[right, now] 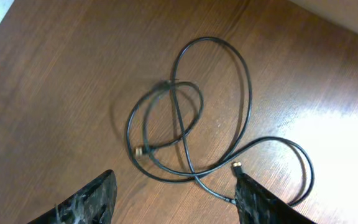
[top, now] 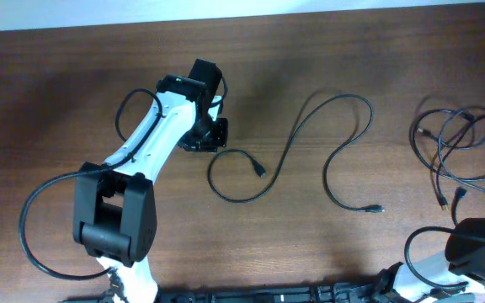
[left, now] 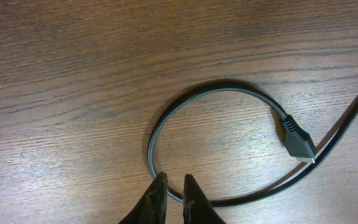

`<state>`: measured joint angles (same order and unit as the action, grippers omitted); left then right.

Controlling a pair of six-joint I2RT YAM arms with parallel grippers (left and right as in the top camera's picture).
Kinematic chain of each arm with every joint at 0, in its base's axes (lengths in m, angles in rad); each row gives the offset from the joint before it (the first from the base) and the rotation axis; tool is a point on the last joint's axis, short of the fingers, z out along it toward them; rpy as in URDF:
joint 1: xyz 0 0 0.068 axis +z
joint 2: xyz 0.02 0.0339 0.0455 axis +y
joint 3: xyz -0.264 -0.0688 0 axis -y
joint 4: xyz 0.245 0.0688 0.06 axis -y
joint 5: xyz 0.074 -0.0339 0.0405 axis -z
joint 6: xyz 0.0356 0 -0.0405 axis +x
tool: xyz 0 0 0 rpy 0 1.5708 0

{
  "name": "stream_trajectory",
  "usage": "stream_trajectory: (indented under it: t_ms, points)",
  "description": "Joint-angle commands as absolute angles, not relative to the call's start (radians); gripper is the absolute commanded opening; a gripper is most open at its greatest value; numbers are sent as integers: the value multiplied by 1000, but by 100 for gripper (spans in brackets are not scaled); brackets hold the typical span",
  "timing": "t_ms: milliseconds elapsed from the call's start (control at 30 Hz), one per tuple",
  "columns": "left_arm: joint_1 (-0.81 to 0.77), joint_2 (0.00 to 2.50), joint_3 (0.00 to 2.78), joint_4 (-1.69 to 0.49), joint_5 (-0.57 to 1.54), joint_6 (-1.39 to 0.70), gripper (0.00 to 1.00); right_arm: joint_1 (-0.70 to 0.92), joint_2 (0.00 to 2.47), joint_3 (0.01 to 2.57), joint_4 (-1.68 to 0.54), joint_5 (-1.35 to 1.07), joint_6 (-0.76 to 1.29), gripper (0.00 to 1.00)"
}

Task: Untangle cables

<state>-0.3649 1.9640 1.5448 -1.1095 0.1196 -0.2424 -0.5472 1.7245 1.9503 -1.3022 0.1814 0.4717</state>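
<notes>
The left pincer [left: 175,179] hangs low over the brown wood-grain table [left: 73,74], its two dark fingers drawn nearly together with only a slim slit between them. A thin black cable [left: 222,85] runs crosswise right at the fingertips. It lies along the line on which the fingers close, not through the slit, so I cannot tell whether it is nipped or merely passes beneath.

From that spot the cable curls ahead of the pincer into a near-closed ring. The ring ends on the pincer's right in a flat black plug [left: 297,140], which lies on the table just inside the cable's own outgoing run. In the overhead view that run leaves the ring to the right, climbs in a long bend, drops again and finishes at a second small plug [top: 375,209]. It crosses nothing but bare wood. The cable's long axis therefore stretches away to the right of the left pincer, and it looks already freed.

What seems left to do is the knot of thin black cables [right: 171,84] at the table's right side, well apart from the left pincer. The right pincer [right: 176,179] is spread wide, grips nothing and looks down at a slant on those overlapping loops. The right arm is plainly the nearer one. Its fingertips hang high above the table, with the bulk of the knot lying ahead of them.
</notes>
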Motion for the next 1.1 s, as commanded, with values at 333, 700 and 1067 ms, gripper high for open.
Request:
stream_trajectory:
  t_ms: [333,700,1067]
  points:
    - [-373,1975,1552,-1084,142,-233,11,-424,1731,1600,-1151,-311,113,81]
    - [-390,1975,1552,-1077,142,-233,12,-163,1794,1168,-474,-251,-298,92]
    - [-390,1975,1552,-1074,142,-234,12,-163,1899,1168,-419,-445,-241,9]
